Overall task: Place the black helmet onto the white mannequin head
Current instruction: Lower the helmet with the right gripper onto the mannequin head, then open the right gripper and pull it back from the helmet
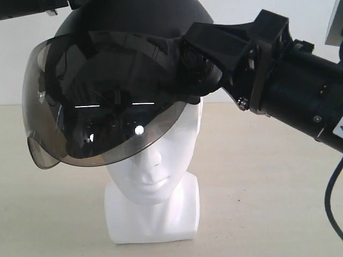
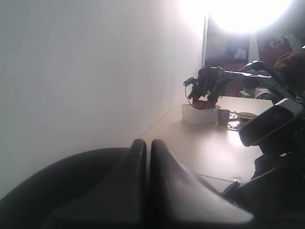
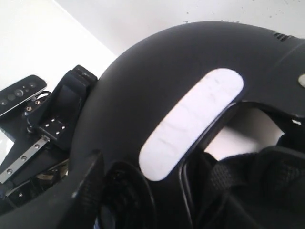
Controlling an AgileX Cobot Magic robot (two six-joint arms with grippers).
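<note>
**Exterior view: helmet over the head, right gripper on its rim**

From the front, the helmet [image 1: 134, 16] covers the crown of the head [image 1: 155, 176]. It is tipped a little, and its visor [image 1: 96, 123] hangs down to about the nose. The head stands upright on the table [image 1: 268, 187]. The right gripper [image 1: 204, 64] is at the helmet's side, fingers clamped on the rim by the visor hinge. The left gripper [image 2: 147, 145] is over the dome, fingers pressed together with nothing between them; whether it touches the shell I cannot tell.
</note>
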